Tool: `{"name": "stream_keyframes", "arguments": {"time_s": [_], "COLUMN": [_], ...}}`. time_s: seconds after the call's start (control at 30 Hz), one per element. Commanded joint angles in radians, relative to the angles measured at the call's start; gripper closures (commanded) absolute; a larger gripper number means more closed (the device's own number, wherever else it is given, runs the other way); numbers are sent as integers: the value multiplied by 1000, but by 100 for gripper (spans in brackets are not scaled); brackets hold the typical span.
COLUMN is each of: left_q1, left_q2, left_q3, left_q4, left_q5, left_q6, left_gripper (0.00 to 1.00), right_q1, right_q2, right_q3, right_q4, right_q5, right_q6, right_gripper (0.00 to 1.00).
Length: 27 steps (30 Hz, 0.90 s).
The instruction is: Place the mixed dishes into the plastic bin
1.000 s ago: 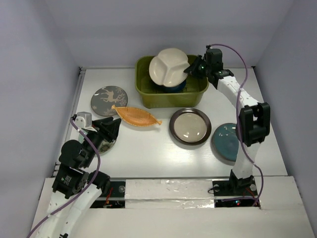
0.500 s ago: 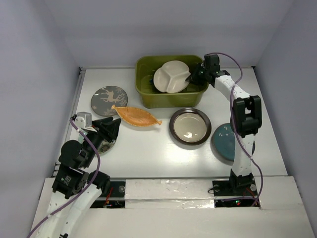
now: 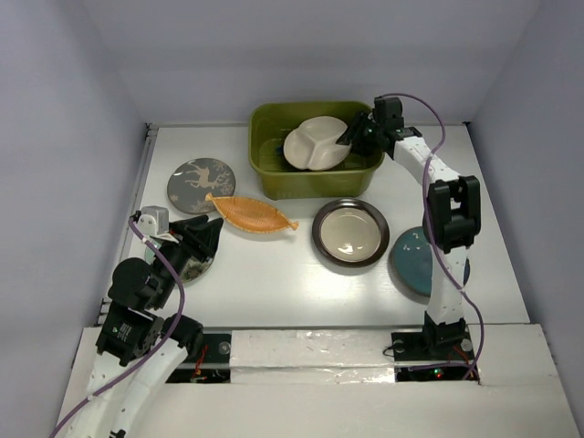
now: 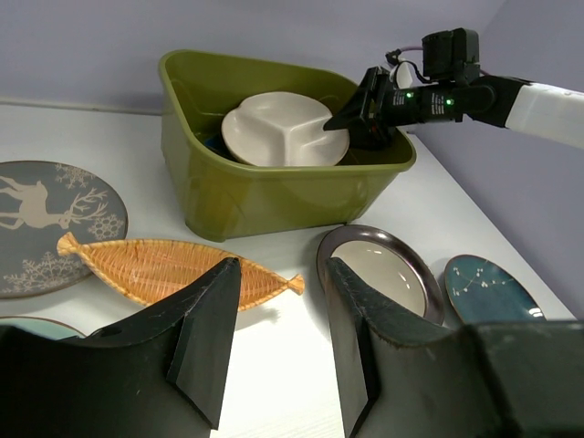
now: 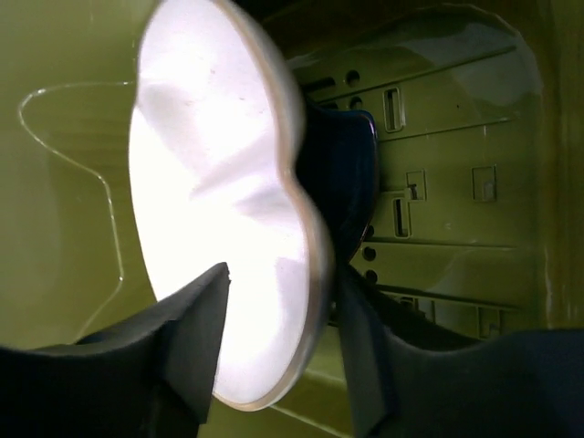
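From above, the plastic bin sits at twelve o'clock on the table. The cream three-compartment plate lies tilted inside it. My right gripper is at the plate's three o'clock edge. The grey deer plate lies at ten o'clock, the orange leaf plate just beside it, the brown-rimmed plate near centre and the teal plate at four o'clock. My left gripper hangs at eight o'clock.

My left wrist camera shows my left gripper with its jaws apart and nothing between them. Beyond, at twelve o'clock, stands the bin with the cream plate in it.

My right wrist camera shows my right gripper with jaws apart, wider than the cream plate's rim, which stands between them. The plate leans on a dark blue dish over the bin's slotted bottom.
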Motion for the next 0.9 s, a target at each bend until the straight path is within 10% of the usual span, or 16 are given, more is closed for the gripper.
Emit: {"name": "stream_keyframes", "arguments": {"time_s": [0.0,0.4,0.5,0.67,0.87], "left_q1": [8,8,8,8,17], "left_q2": [-14,-19,-17,-9,-13], "left_q3": [21,24,23,26,35], "left_q4": [51,49,49,49,32], "left_q5": [8,3,2,-6,-101], "left_q6": [-6,-5,-5,-5,-16], "left_gripper": [61,61,61,62,95], "right_q1": [6,6,32,139,419], "right_q2": [-90,-248,-303,-400,-469], "right_q3": [66,-4,-44,-126,-337], "right_q4": [48,29,69,104,299], "right_q5": [27,144,164,195,170], "right_q6": [-19,-77,-92,-121,-83], "right_gripper": [44,21,34,92,100]}}
